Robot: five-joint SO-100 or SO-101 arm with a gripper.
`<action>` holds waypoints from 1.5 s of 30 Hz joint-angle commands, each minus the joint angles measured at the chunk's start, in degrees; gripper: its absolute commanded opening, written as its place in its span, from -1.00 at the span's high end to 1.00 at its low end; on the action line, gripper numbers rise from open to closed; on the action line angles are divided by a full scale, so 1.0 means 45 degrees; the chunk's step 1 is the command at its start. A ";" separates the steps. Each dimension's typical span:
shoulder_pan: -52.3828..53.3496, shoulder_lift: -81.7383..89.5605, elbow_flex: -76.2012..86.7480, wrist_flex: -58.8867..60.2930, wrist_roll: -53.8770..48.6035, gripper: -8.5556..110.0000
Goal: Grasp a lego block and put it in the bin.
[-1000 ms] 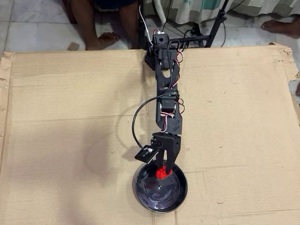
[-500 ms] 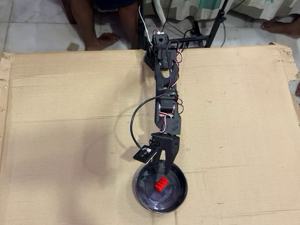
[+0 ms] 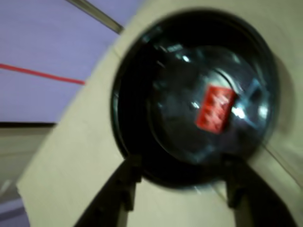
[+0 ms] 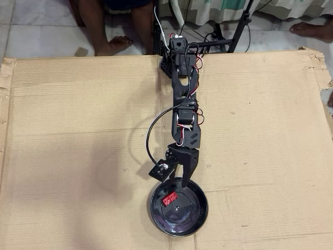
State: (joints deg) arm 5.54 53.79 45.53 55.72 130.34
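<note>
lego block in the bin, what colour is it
Bright red lego block, clearest in the wrist view.

The overhead camera looks down at a slant from well above on the cardboard sheet (image 4: 78,130), with the arm (image 4: 183,109) reaching toward the picture's bottom and the pincer (image 4: 183,179) low in the middle. The wrist camera rides just behind the pincer (image 3: 182,182), looking past its two fingers from close by, tilted and blurred. Both views share the black dish (image 4: 195,219) (image 3: 130,71) just beyond the fingertips, the red brick (image 4: 168,199) (image 3: 215,109) inside it, and the cardboard around it.
</note>
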 commanded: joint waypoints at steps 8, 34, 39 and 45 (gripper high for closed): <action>-0.0078 0.4316 0.0312 0.4902 -0.1016 0.54; -0.2324 1.5371 1.5801 -0.0762 -0.3672 0.54; -0.3027 1.6855 1.7520 -0.0957 -0.3691 0.54; -0.3125 1.8867 2.0918 -0.3574 -0.3711 0.54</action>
State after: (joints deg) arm -8.17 134.65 136.14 44.12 113.91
